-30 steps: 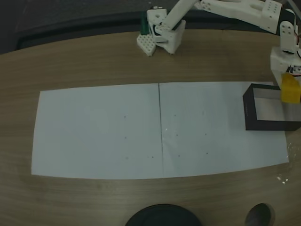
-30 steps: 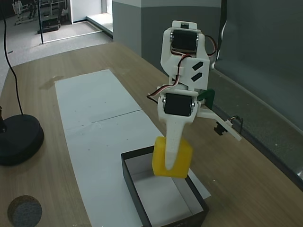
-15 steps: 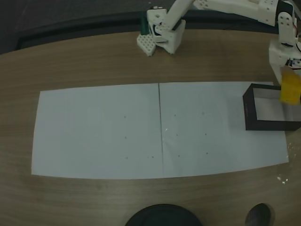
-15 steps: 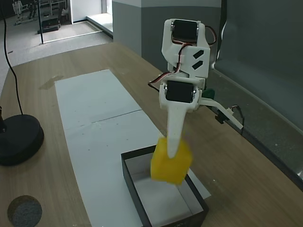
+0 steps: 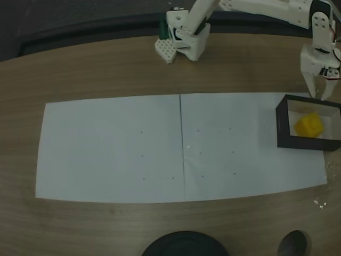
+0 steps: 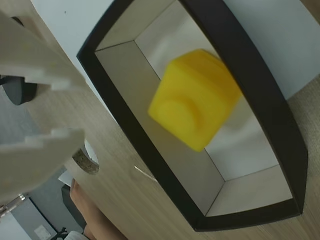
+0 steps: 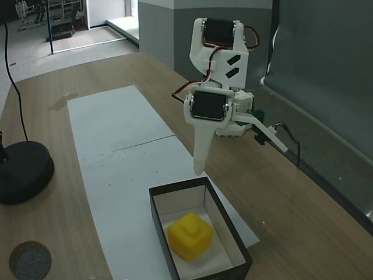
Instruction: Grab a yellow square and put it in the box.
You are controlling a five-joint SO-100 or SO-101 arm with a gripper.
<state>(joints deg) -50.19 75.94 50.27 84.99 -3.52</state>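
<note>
Block inside box: one each.

The yellow square is a chunky bright yellow block with rounded corners and a raised round mark on its top. It sits tilted inside the box, on the pale floor. The box is small, rectangular and open-topped, with thin dark walls; it stands on the white paper near the desk's right edge in a fixed view.
</note>
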